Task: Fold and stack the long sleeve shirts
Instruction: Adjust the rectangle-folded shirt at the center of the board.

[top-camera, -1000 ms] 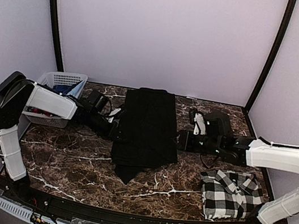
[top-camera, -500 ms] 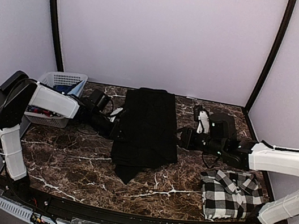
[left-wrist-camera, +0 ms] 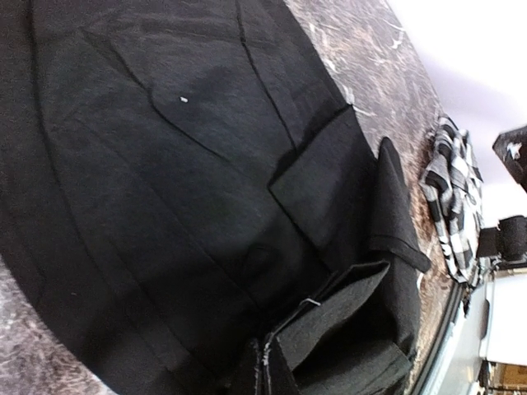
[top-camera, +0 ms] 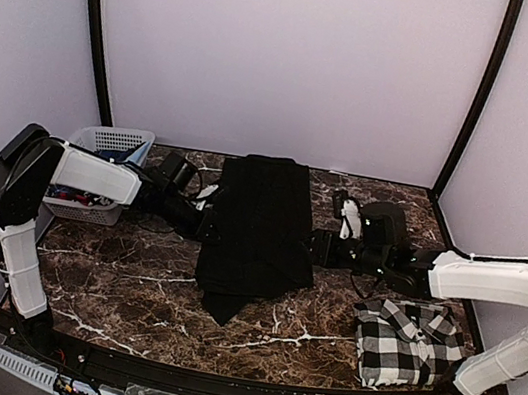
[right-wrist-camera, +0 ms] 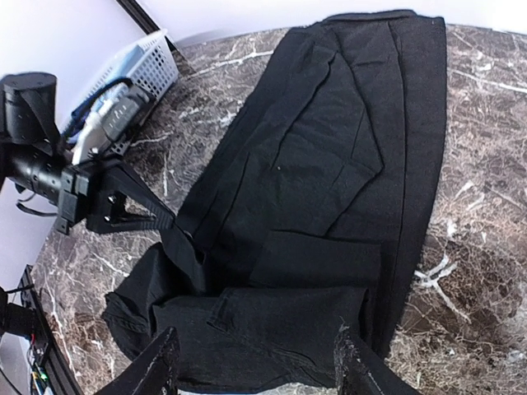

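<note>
The plain black long sleeve shirt (top-camera: pixel 259 225) lies lengthwise in the middle of the marble table, its sleeves folded in. My left gripper (top-camera: pixel 208 227) is at its left edge, shut on a fold of black cloth (left-wrist-camera: pixel 346 304) that it holds slightly raised; the right wrist view also shows that gripper (right-wrist-camera: pixel 156 218) pinching the edge. My right gripper (top-camera: pixel 319 245) hovers at the shirt's right edge, open, with the shirt's lower part (right-wrist-camera: pixel 272 329) showing between its fingertips (right-wrist-camera: pixel 354 362). The black-and-white checked shirt (top-camera: pixel 410 344) lies folded at the front right.
A white lattice basket (top-camera: pixel 111 144) stands at the back left, behind my left arm. The checked shirt (left-wrist-camera: pixel 451 193) lies near the table's front edge, close to my right arm's base.
My left gripper has shut on the black shirt's left edge. My right gripper has opened a little wider and shifted slightly at the right edge.
</note>
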Motion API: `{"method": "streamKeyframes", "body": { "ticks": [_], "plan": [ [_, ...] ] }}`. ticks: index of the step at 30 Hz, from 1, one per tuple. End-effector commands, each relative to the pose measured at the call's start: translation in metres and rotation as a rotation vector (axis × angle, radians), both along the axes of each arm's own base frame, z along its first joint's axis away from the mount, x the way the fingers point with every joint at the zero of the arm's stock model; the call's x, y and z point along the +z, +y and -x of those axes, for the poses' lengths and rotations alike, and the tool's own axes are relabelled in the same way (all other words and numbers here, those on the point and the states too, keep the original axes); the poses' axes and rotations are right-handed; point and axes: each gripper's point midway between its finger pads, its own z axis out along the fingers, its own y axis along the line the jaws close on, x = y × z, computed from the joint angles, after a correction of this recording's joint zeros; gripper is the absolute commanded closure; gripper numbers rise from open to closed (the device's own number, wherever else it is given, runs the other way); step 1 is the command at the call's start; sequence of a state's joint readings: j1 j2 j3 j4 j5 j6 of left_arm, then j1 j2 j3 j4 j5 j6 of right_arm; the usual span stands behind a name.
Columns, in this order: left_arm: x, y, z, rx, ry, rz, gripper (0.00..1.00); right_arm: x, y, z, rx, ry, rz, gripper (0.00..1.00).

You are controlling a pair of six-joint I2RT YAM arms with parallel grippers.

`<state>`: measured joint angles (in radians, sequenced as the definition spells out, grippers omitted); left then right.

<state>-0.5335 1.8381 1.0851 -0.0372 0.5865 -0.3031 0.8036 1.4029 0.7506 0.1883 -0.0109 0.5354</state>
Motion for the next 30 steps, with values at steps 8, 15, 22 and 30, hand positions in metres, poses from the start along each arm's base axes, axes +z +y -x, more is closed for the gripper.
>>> {"method": "streamKeyframes", "body": {
  "ticks": [8,15,22,30],
  "plan": [
    [0.005,0.029,-0.045,0.214,-0.089,-0.142,1.0,-0.03,0.004,-0.007,-0.007,0.046,0.079,0.39],
    [-0.005,0.033,-0.066,0.26,-0.094,-0.2,1.0,-0.051,-0.001,-0.004,-0.017,0.103,0.135,0.4],
    [-0.008,0.028,-0.077,0.257,-0.096,-0.219,0.99,-0.052,-0.014,-0.017,-0.097,0.101,0.166,0.43],
    [0.006,0.042,-0.093,0.346,-0.131,-0.29,0.79,-0.076,-0.001,-0.026,-0.043,0.237,0.216,0.64]
  ]
}}
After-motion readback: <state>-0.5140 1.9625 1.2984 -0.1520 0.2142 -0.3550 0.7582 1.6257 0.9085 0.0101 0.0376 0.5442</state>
